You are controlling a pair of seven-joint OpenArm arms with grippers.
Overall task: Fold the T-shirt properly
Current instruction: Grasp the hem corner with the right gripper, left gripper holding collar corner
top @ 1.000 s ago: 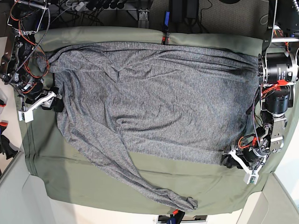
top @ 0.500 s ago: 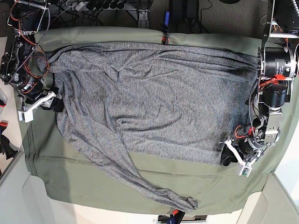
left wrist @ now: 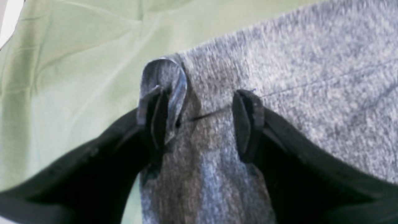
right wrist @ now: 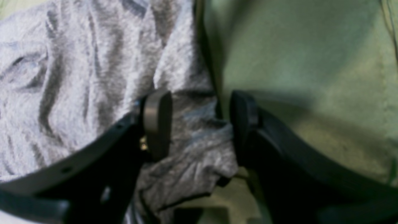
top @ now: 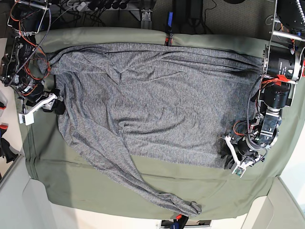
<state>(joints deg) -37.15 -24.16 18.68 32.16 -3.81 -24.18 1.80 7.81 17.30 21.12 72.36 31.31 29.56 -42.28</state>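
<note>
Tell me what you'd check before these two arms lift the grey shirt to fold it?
1. Left gripper at the T-shirt corner: ok, jaws open with fabric between them and the corner curled over one fingertip.
2. Left jaws closed on cloth: not ok, a gap shows.
3. Right gripper at the shirt edge: ok, bunched fabric sits between its open jaws.
4. Only shirt between the jaws, not the green table cloth: cannot tell, the cloth lies right beside one right fingertip.
5. Shirt spread flat: not ok, one long sleeve trails diagonally toward the near table edge.
</note>
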